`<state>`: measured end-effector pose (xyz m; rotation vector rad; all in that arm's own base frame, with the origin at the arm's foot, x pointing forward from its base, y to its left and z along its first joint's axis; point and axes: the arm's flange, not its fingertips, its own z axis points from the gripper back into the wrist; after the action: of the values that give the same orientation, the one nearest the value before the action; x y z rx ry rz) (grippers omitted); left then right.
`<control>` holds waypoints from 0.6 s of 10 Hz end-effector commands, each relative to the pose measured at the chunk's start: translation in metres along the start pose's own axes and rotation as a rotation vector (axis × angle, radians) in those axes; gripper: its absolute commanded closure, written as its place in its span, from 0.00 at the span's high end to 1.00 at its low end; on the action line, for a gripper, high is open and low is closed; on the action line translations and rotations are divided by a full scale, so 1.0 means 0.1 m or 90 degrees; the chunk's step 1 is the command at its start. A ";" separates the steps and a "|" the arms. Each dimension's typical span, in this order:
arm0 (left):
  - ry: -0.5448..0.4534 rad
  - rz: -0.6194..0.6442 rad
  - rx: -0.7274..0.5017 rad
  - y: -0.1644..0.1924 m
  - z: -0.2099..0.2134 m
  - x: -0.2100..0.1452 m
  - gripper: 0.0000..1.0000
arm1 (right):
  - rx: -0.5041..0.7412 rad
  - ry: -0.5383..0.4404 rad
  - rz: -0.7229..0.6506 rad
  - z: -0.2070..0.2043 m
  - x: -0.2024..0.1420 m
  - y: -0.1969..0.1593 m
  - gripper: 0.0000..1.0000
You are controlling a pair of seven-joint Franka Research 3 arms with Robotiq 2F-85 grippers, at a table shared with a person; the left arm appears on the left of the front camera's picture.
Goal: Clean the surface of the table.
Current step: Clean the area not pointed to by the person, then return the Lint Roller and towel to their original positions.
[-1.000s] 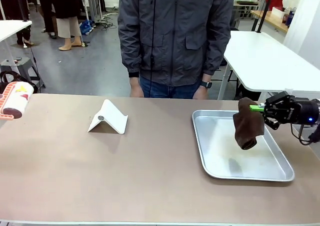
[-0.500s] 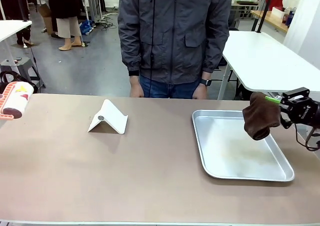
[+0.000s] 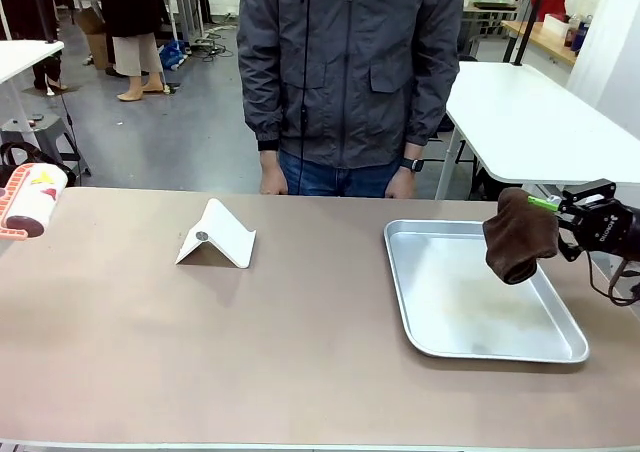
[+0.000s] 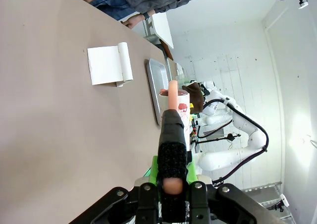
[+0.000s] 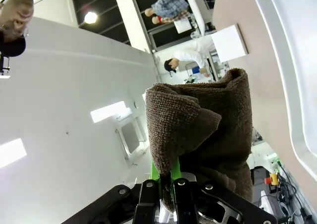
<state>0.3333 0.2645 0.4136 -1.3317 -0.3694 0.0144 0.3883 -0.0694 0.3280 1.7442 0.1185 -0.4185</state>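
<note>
At the far left, your left gripper (image 4: 172, 178) has its jaws pinched on the pink handle of a lint roller (image 3: 30, 200). The roller's head sits over the left end of the table (image 3: 250, 342); you cannot tell whether it touches the top. In the left wrist view the taupe table (image 4: 49, 110) runs along one side of those jaws, close by.

Moving right, a white folded stand (image 3: 217, 235) rests on the table, left of centre. A person (image 3: 350, 72) in a dark jacket stands at the far edge, hands down at the table's rim.

Further right, a metal tray (image 3: 400, 282) lies flat on the table. Above its right side, your right gripper (image 3: 545, 204) has its jaws pressed tight on a brown cloth (image 3: 518, 235), which hangs clear of the tray. The table lies below and to the left of these jaws, apart from them.
</note>
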 end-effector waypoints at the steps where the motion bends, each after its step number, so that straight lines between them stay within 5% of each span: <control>1: -0.002 0.005 0.000 -0.05 -0.01 -0.02 0.22 | -0.002 0.003 0.006 -0.02 0.01 0.05 0.00; 6: -0.002 0.005 0.000 -0.05 -0.01 -0.02 0.22 | -0.002 0.003 0.006 -0.02 0.01 0.05 0.00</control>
<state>0.3333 0.2645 0.4136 -1.3317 -0.3694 0.0144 0.3898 -0.0703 0.3293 1.7426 0.1151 -0.4151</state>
